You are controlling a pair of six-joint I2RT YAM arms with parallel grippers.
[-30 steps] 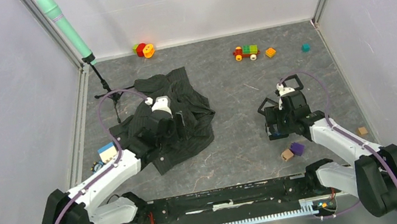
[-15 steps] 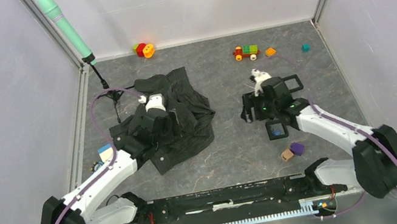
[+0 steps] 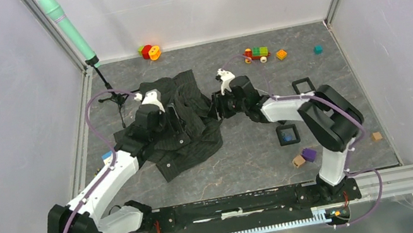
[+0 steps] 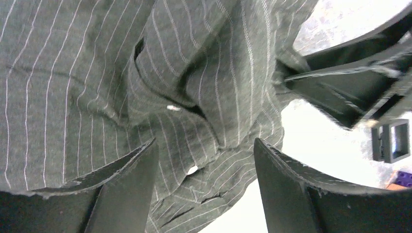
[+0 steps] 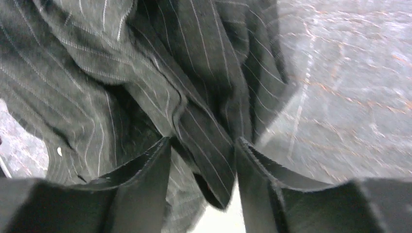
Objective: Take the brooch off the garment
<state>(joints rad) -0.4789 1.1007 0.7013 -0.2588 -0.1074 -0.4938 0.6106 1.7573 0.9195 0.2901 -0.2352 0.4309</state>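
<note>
Top external view is showing the garment (image 3: 192,138) lying crumpled on the grey surface (image 3: 251,166), with both arms reaching to it. The left gripper (image 3: 172,122) is hanging over the garment's middle. In the left wrist view its jaws are standing wide apart above the pinstriped cloth and a small white button (image 4: 173,108), grasping nothing. The right gripper (image 3: 217,109) is nosing in at the garment's right edge. In the right wrist view a dark fold of the garment is lying between its jaws, which are standing partly apart; I cannot tell whether they are pinching that fold. A tiny dark-blue piece, apparently the brooch (image 3: 287,135), is sitting inside a black square frame (image 3: 279,136) to the right of the garment, well apart from the cloth. A second black frame (image 3: 295,87) is lying farther to the garment's right.
</note>
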